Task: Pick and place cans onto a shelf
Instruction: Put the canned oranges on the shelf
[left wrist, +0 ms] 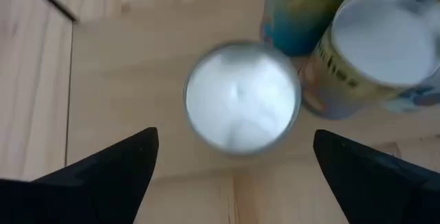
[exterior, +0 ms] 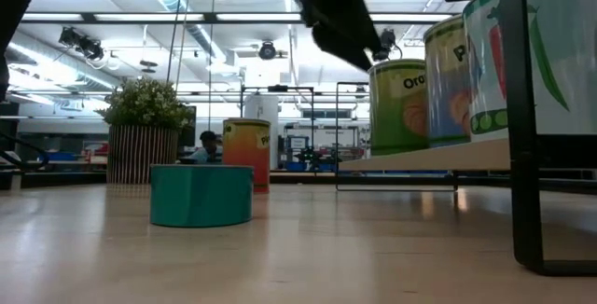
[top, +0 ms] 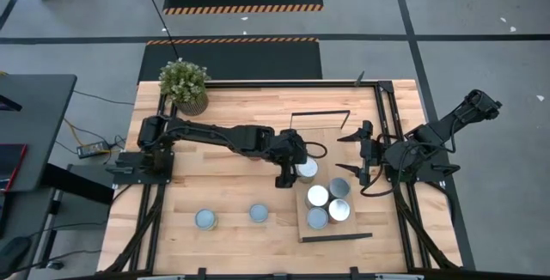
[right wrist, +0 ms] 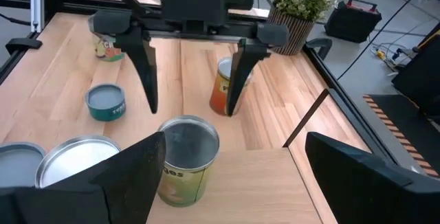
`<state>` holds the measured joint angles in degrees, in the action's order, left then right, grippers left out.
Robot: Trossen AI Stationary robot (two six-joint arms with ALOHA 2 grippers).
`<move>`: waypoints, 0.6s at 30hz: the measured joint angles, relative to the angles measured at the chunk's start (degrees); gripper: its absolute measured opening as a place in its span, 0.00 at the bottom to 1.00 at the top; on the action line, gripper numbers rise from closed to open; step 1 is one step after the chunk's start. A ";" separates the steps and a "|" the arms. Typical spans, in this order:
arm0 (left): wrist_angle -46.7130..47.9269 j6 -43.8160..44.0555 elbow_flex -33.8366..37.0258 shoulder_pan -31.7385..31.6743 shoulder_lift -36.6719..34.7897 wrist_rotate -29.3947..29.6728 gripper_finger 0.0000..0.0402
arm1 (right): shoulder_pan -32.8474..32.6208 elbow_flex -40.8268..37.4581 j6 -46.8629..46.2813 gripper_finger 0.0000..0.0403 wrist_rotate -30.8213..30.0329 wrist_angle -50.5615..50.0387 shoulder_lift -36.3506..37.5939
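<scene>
The shelf (top: 337, 147) is a light-wood board on the table's right half, with several cans standing upright on it. My left gripper (top: 288, 175) hangs open just over the silver-topped can (left wrist: 240, 97) at the shelf's left edge. Its fingers (right wrist: 148, 66) stand above and to either side of that can (right wrist: 187, 157) without touching it. Two cans (top: 206, 219) (top: 259, 213) stand on the bare table near the front, and an orange-sided can (right wrist: 222, 86) stands behind the left gripper. My right gripper (top: 351, 153) waits open over the shelf's right side, holding nothing.
A potted plant (top: 184, 85) stands at the table's far left corner. The shelf's thin black end frames (top: 320, 114) (top: 337, 238) rise at its far and near ends. Other cans (top: 318, 196) (top: 339, 187) stand close to the right of the can under my left gripper.
</scene>
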<state>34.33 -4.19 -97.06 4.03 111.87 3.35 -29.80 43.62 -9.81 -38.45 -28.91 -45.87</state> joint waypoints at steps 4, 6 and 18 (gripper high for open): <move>6.40 0.63 -0.03 0.11 -1.23 0.48 0.98 | 0.00 -0.02 -0.23 0.89 -0.12 -0.28 0.00; 8.17 0.27 -0.13 0.14 -1.20 3.24 0.98 | 0.00 0.00 0.28 0.89 -0.56 -0.17 -0.02; -0.97 8.05 -0.04 -0.44 6.56 7.22 0.98 | 0.00 0.00 0.49 0.89 -0.97 0.08 -0.02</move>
<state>33.36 3.86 -97.10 3.58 118.43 10.57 -29.80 43.62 -9.32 -39.42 -28.83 -45.89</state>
